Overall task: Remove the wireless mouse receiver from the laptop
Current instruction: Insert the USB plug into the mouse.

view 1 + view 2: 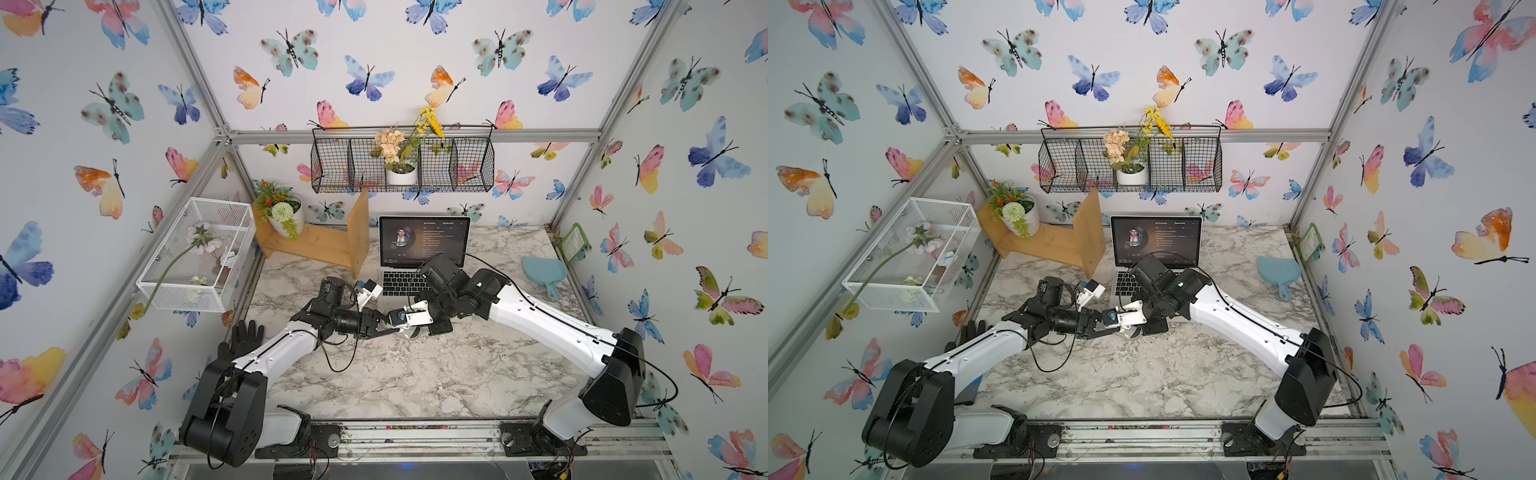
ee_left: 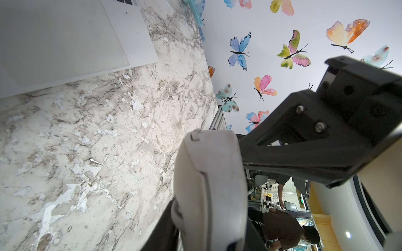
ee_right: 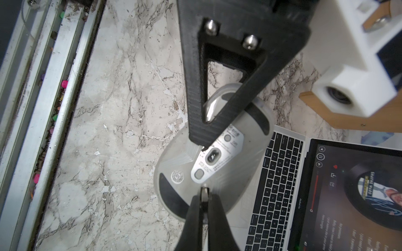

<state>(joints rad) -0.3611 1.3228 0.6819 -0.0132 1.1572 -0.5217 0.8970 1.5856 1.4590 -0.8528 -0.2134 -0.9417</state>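
Note:
The silver laptop [image 1: 424, 249] [image 1: 1156, 241] stands open at the back, its dark screen lit. In front of it my left gripper [image 1: 397, 328] [image 2: 208, 219] is shut on the grey mouse [image 1: 409, 333] [image 2: 208, 173], holding it off the table with its underside [image 3: 217, 156] facing the right wrist camera. My right gripper [image 1: 415, 328] [image 3: 204, 198] is shut on the tiny wireless mouse receiver [image 3: 204, 190]. Only the receiver's metal end shows, right against the mouse's underside. The receiver is too small to make out in both top views.
A wooden shelf [image 1: 316, 245] with a plant pot [image 1: 286, 216] stands left of the laptop. A white wire basket [image 1: 199, 253] hangs on the left wall, and a black wire basket [image 1: 403, 162] on the back wall. A blue paddle-shaped thing [image 1: 544, 270] lies right; a black glove [image 1: 245, 338] lies left.

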